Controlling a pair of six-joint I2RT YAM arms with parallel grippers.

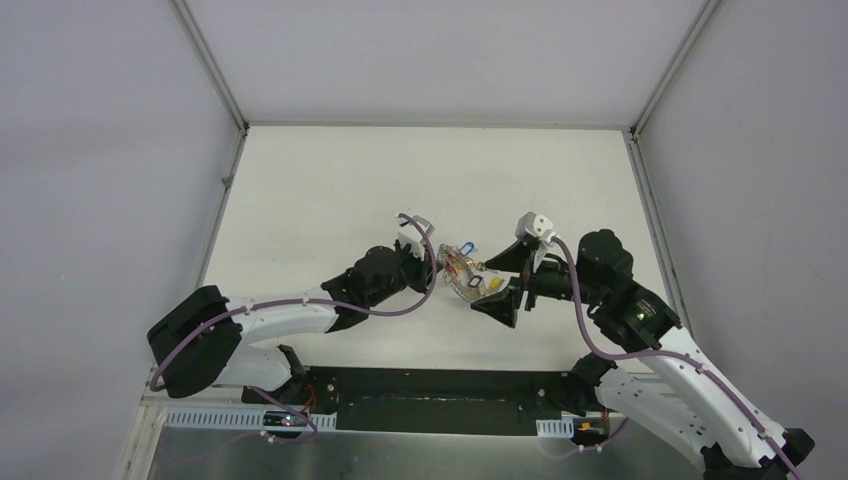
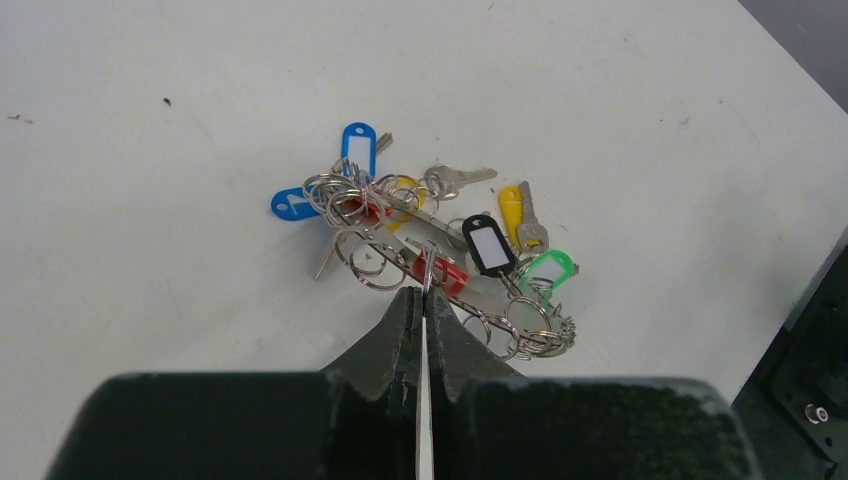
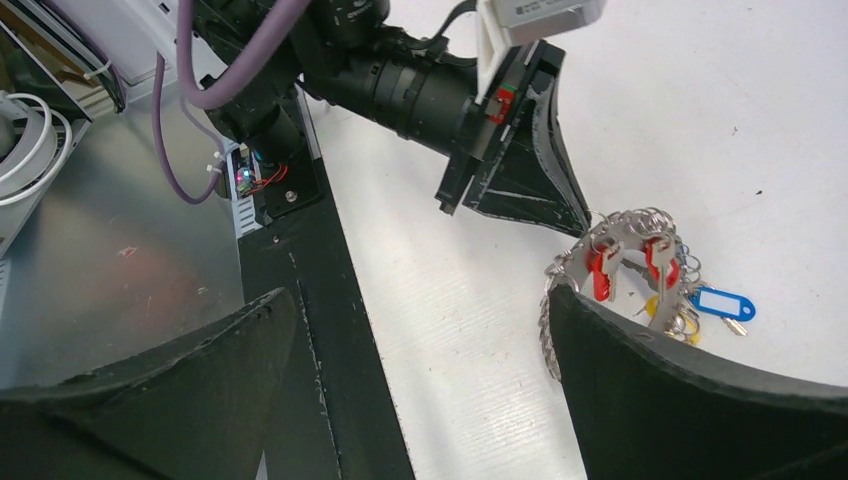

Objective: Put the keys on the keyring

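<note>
Left gripper [image 2: 425,292]: clenched, tips nipping a small loop of the keyring [image 3: 628,238] fringe at the near edge of the bunch. Keyring is held up in the air straight ahead of the tips.

Keys [image 2: 462,178] hang from it. Ahead-left of the tips is a blue tag [image 2: 357,150], ahead-right a yellow tag [image 2: 510,205] and a green tag [image 2: 548,268]. A black tag [image 2: 488,245] and a red tag [image 2: 446,274] are just off the tips.

Right gripper [image 3: 420,293]: released, fingers spread wide, holding nothing. Bunch hangs just beyond its right finger [image 3: 700,400], which hides the ring's lower arc. The left gripper faces it across the bunch.

Black base plate [image 3: 340,330] is between the right fingers.
</note>
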